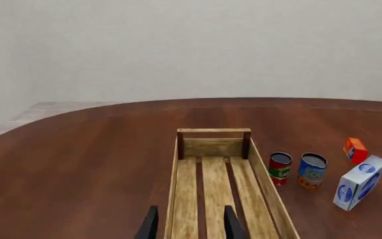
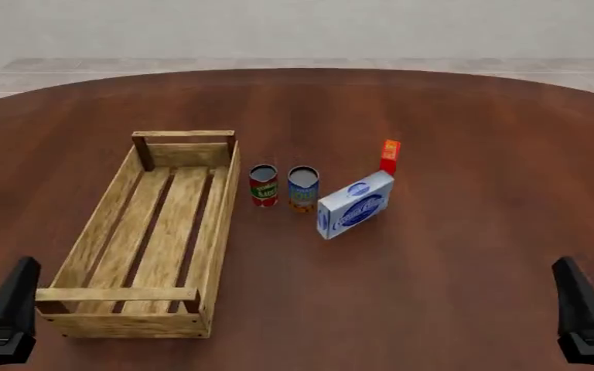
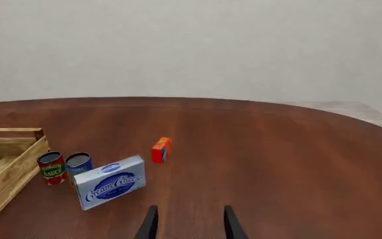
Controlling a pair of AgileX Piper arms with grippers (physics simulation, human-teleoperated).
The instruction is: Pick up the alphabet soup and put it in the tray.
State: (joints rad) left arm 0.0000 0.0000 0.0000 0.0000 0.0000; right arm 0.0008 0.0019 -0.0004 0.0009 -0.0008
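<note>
L gripper point(image 1: 189, 226) and R gripper point(image 3: 189, 223): fingers apart, holding nothing, at near table point(image 2: 462, 270) edge. Alphabet soup point(image 2: 303, 188) upright just right of tray point(image 2: 220, 224), red-green can point(image 2: 264, 185) between. R wrist view shows white box point(image 3: 113, 181) partly covering soup; front view shows them apart.

Pale slatted-wood tray point(image 2: 223, 202); dark glossy wooden table point(image 2: 462, 247); silver-grey-topped alphabet soup point(image 2: 303, 188)

alphabet soup point(image 2: 303, 188) right of tray point(image 2: 90, 232)
</note>
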